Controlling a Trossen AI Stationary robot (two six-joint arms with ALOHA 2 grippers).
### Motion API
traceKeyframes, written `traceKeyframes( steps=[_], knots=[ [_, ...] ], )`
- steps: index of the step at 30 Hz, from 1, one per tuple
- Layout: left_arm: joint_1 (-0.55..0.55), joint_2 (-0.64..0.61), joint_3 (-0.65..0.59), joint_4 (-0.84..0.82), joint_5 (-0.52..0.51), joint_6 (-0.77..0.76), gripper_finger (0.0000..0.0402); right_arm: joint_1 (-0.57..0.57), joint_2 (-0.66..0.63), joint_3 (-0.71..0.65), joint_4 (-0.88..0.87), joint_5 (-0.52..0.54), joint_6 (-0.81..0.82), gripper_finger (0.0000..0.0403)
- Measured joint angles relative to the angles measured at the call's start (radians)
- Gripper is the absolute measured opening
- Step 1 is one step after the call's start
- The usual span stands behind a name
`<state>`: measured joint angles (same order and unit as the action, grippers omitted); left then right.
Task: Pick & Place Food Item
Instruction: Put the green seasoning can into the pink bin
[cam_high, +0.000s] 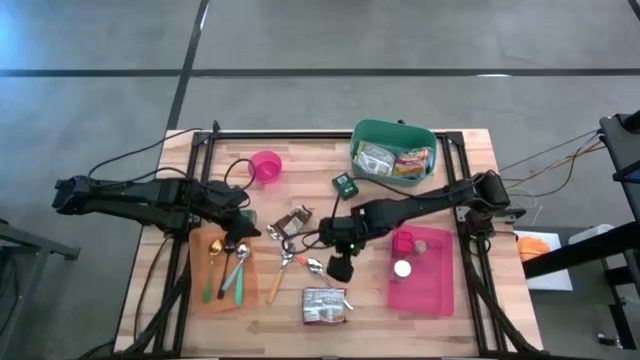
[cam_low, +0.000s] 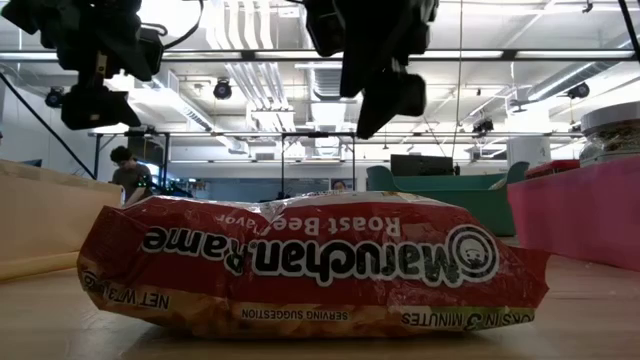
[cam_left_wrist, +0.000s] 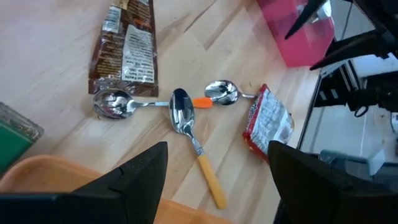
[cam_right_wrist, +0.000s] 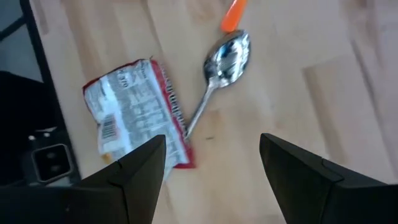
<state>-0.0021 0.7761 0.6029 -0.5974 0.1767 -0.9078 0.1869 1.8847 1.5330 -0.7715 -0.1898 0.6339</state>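
Ramen packet (cam_high: 324, 305) lies flat on the wooden desk (cam_high: 470, 160), bottom centre of the high view, near the front edge. Crinkled red-and-silver plastic wrapper, rectangular, puffy; fills the low view (cam_low: 310, 265) with its print upside down.

Right end effector (cam_high: 341, 267) hangs just above and right of the packet, fingers apart, holding nothing. Right wrist view shows the packet (cam_right_wrist: 134, 121) beyond the tip of the left dark finger, with a shiny metal spoon (cam_right_wrist: 224, 62) touching its edge.

Left end effector (cam_high: 243, 228) sits centre-left over an orange tray (cam_high: 200, 295), fingers apart, empty. Left wrist view: yellow-handled spoon (cam_left_wrist: 193, 140), another spoon (cam_left_wrist: 118, 102), and a brown foil packet (cam_left_wrist: 127, 50), all close together.

Green tub (cam_high: 395, 135) at upper right of the high view holds snack packets. Pink flat tray (cam_high: 430, 290) at lower right carries a pink cube (cam_high: 403, 242) and a small white-lidded jar (cam_high: 402, 268). Pink round bowl (cam_high: 265, 166) upper left of centre. Bare wood left and right of the ramen packet; cluttered cutlery just above it.
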Motion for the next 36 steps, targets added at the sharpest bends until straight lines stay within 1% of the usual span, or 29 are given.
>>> traceKeyframes(
  steps=[4, 10, 12, 15, 17, 20, 22, 24, 29, 34, 36],
  knots=[
    [0.0, 0.0, 0.0, 0.003, 0.004, 0.022, 0.0277, 0.043, 0.013, -0.004, 0.003, -0.003, 0.137, 0.0255],
    [0.0, 0.0, 0.0, 0.013, 0.027, 0.022, 0.0277, 0.094, 0.046, -0.005, -0.005, -0.021, 0.494, 0.0255],
    [0.0, 0.0, 0.0, 0.015, 0.04, 0.022, 0.0277, 0.109, 0.048, -0.005, 0.0, -0.011, 0.543, 0.0255],
    [0.0, -0.001, 0.0, 0.032, 0.051, 0.023, 0.0277, 0.117, 0.041, 0.0, 0.021, 0.031, 0.577, 0.0255],
    [0.0, -0.001, 0.001, 0.038, 0.057, 0.022, 0.0277, 0.113, 0.03, 0.006, 0.011, 0.091, 0.614, 0.0255],
    [0.0, -0.001, 0.001, 0.05, 0.061, 0.021, 0.0277, 0.087, 0.009, 0.018, 0.005, 0.223, 0.619, 0.0255],
    [0.0, -0.001, 0.001, 0.051, 0.061, 0.019, 0.0277, 0.058, 0.002, 0.021, -0.016, 0.275, 0.586, 0.0255],
    [0.0, 0.0, 0.001, 0.056, 0.061, 0.018, 0.0277, 0.02, 0.004, 0.021, -0.052, 0.295, 0.552, 0.0255],
    [0.001, 0.0, 0.001, 0.06, 0.061, 0.018, 0.0277, -0.099, 0.007, 0.003, -0.064, 0.3, 0.431, 0.0255],
    [0.002, 0.0, 0.0, 0.063, 0.061, -0.019, 0.0277, -0.215, 0.006, 0.002, -0.124, 0.386, 0.369, 0.0255],
    [0.002, 0.0, 0.0, 0.063, 0.06, -0.032, 0.0277, -0.258, 0.006, -0.001, -0.147, 0.394, 0.345, 0.0255]
  ],
)
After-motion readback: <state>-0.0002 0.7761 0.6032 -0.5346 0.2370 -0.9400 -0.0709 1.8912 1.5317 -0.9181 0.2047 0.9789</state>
